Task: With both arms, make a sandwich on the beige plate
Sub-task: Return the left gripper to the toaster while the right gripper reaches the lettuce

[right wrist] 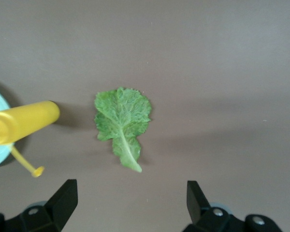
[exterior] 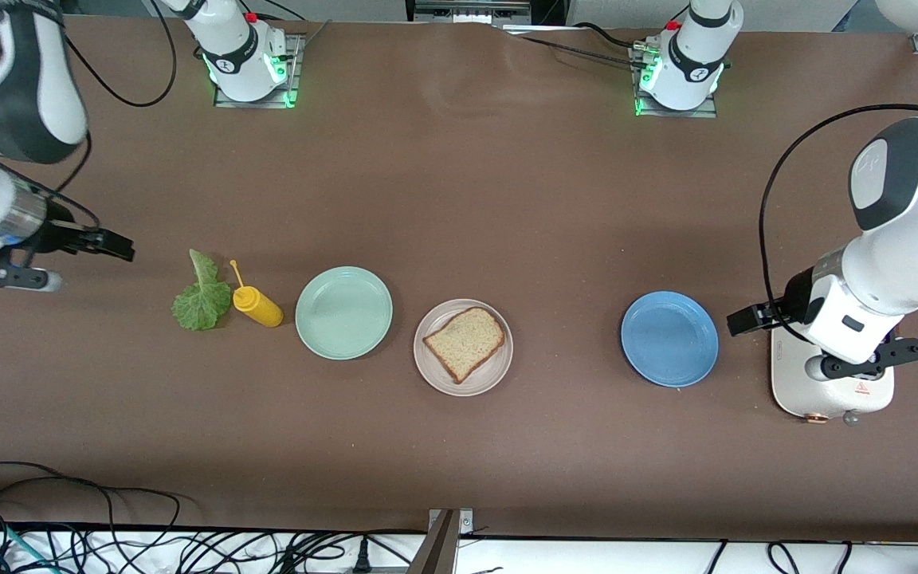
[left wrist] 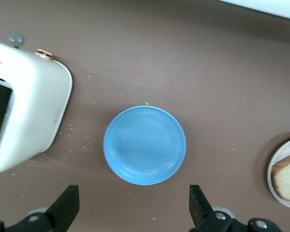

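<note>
So far only one bread slice (exterior: 465, 342) is seen on the beige plate (exterior: 499, 375), lower middle of the frame. Both hands are spread wide and empty: the right gripper (right wrist: 130, 205) over the lettuce (exterior: 201, 299), the left gripper (left wrist: 134, 208) over the blue plate (exterior: 669, 339). The mustard bottle (exterior: 258, 306) sits just beside the leaf and could get knocked; plenty of bare table is left up top.

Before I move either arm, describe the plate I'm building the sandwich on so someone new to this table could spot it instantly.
Three round plates lie in a row across the brown table. The middle one is the beige plate, between the mint-green plate toward the right arm's end and the blue plate toward the left arm's end. It alone is cream-coloured and carries food: one slice of brown bread.
</note>
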You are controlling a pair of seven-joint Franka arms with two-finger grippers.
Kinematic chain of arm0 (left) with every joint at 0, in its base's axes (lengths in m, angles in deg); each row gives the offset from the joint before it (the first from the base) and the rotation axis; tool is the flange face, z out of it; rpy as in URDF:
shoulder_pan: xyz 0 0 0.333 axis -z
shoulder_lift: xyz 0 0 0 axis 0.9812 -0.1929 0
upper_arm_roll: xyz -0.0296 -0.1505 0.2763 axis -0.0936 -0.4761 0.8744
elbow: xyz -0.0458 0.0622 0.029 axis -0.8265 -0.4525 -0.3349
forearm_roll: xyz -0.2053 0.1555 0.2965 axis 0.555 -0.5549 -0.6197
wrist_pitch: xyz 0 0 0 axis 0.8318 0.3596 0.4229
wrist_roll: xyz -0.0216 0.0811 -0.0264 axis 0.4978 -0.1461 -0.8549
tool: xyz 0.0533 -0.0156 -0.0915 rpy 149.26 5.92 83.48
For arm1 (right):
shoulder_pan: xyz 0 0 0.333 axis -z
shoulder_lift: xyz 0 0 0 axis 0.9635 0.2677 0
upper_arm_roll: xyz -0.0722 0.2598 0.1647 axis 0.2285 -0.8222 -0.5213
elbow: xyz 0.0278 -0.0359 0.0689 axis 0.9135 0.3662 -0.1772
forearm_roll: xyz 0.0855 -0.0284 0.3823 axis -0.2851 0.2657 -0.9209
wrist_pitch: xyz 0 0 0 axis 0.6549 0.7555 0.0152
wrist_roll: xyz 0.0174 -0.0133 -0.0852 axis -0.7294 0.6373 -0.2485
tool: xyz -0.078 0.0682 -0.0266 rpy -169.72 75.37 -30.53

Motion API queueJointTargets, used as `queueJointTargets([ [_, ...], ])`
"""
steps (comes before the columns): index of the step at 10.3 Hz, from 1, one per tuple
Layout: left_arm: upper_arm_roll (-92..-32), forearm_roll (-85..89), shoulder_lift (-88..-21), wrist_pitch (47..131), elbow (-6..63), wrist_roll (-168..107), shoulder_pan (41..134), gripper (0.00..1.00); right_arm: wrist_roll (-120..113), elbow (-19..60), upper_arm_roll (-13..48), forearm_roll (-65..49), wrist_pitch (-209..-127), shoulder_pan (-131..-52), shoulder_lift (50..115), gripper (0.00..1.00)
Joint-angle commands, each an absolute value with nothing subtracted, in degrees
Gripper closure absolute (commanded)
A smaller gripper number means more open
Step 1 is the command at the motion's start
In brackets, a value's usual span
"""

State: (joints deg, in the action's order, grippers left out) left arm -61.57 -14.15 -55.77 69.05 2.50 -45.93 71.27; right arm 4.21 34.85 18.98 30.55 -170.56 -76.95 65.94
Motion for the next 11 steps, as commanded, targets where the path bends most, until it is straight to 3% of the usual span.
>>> queueJointTargets([
  [1, -62.1, -16.0, -52.7, 65.7, 3.9, -40.6, 69.6, 0.00, 4.5, 50.0, 19.2, 31.6, -188.9, -76.8, 63.8, 0.00],
  [2, -62.2, -15.9, -51.4, 64.5, 4.3, -38.0, 68.5, 0.00, 4.3, 54.8, 19.2, 31.6, -197.5, -76.8, 65.2, 0.00],
  [5, -62.4, -15.2, -46.6, 64.4, 4.1, -33.0, 66.7, 0.00, 1.7, 61.4, 19.2, 31.6, -213.0, -76.8, 70.6, 0.00],
  [9, -62.3, -14.9, -43.2, 63.1, 3.5, -32.6, 65.9, 0.00, 1.9, 61.9, 19.1, 31.6, -217.4, -76.8, 75.6, 0.00],
  [10, -62.2, -13.1, -43.6, 63.1, 4.1, -32.3, 65.0, 0.00, 1.9, 61.9, 19.1, 31.6, -217.4, -76.8, 76.0, 0.10],
  [11, -62.3, -9.2, -44.5, 63.2, 4.1, -32.1, 63.1, 0.00, 2.0, 61.9, 19.0, 31.6, -217.3, -76.8, 76.0, 0.33],
])
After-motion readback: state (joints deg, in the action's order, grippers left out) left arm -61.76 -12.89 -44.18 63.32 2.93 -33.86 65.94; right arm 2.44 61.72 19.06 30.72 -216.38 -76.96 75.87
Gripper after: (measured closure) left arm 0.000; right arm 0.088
